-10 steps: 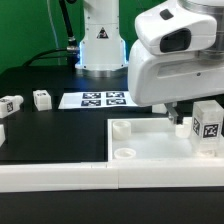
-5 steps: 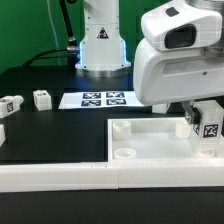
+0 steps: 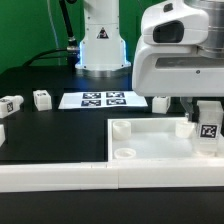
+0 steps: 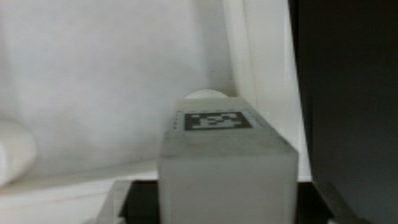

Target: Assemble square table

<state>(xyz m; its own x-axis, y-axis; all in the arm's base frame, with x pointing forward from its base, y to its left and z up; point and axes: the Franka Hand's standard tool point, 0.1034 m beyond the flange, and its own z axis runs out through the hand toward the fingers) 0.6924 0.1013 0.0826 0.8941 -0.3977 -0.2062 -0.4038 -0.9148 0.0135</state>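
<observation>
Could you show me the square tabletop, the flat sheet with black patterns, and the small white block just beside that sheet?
Tabletop point(image 3: 160, 146): exterior view, bare inner floor.
Marker board point(image 3: 101, 99): exterior view, centre between tags.
Loose leg point(image 3: 41, 98): exterior view, front face.

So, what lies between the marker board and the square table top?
Nothing. In the exterior view, only a bare strip of the black table separates the marker board from the square table top.

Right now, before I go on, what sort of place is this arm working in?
Most likely a robotics lab test bench: a plain green backdrop behind a black tabletop, the flat white marker board printed with black tags fixed on it, and a short white plastic leg carrying a tag too.
</observation>
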